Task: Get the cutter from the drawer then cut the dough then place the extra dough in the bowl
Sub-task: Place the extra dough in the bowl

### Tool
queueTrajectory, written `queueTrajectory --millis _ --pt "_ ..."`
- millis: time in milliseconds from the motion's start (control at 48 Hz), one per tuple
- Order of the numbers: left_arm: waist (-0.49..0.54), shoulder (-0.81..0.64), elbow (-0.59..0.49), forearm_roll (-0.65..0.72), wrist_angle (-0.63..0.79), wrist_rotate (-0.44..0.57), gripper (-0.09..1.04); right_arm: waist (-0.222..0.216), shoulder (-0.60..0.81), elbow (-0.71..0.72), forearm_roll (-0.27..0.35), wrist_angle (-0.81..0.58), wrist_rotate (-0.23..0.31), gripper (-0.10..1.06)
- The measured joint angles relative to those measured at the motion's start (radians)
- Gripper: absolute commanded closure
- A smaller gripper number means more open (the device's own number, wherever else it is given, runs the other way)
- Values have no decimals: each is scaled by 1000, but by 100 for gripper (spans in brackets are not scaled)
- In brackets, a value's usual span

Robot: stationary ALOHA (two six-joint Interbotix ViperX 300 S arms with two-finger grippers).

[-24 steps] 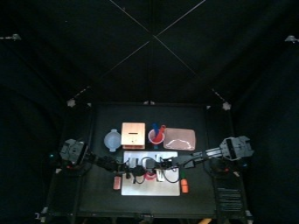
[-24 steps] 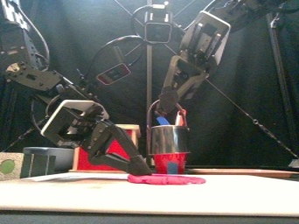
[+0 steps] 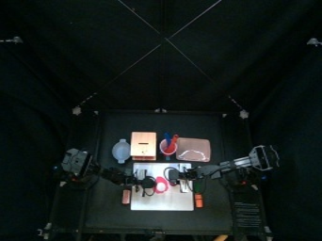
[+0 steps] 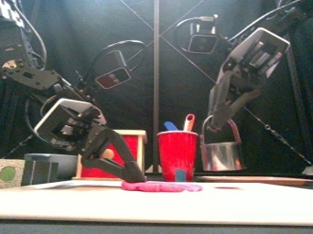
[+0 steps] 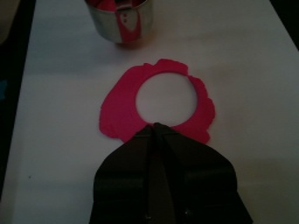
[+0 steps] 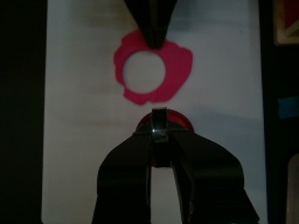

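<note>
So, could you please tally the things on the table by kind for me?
Dough ring: 1
Metal cutter: 1
Red cup: 1
Toy knives: 2
Bowl: 1
Pink tray: 1
Wooden box: 1
Cutting board: 1
Orange item: 1
Small pink block: 1
Total: 11

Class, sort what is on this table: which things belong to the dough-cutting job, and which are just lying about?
Belong to the job: dough ring, metal cutter, white cutting board, wooden box, blue-grey bowl.
Just lying about: red cup with toy knives, pink tray, orange item, small pink block.
</note>
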Motion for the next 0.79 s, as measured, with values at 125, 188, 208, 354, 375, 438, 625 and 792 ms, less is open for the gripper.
queueTrajectory --millis 125,188,208,354,375,438,625,792 --pt "2 -28 12 -8 8 2 40 -8 0 12 6 -5 5 45" --pt "2 -31 12 -8 8 2 40 -12 0 14 9 -5 5 42" --pt "2 -32 11 -8 8 2 40 -14 0 15 11 -6 5 41" --pt "3 -32 0 -8 8 2 40 -15 0 18 34 -11 6 23" --pt "3 -32 -3 -8 8 3 40 -17 0 18 37 -11 6 20" --pt "5 -32 -9 -8 8 5 40 -17 0 18 48 -14 6 13" --pt "9 -43 -29 11 6 8 40 -18 0 11 52 -31 6 4" --pt "18 -71 -35 29 5 8 40 -20 0 9 51 -57 6 4"
